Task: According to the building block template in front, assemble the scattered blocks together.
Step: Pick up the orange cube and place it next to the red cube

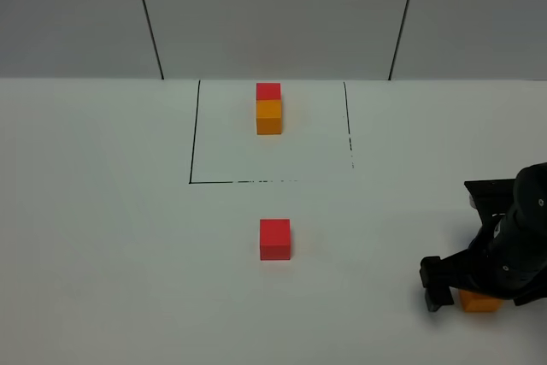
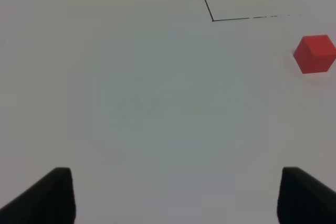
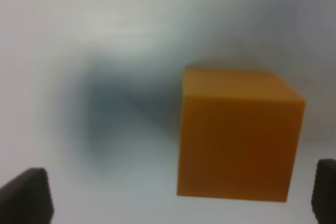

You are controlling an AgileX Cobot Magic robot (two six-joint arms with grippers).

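The white table (image 1: 102,237) carries a black-line square (image 1: 193,143) at its far middle. The right gripper (image 1: 461,295) sits low over the table's near right corner. Its 2 jaws are spread wide, with the orange cube (image 3: 236,135) standing between them, nearer 1 jaw and touched by neither. The left gripper (image 2: 176,200) hangs over bare table, jaws wide apart, holding nothing. Inside the square, near its far line, stands the template (image 1: 268,108): 1 small red block joined to 1 small orange block. The red cube (image 1: 275,239) rests in front of the square's near line, well apart from the orange cube.
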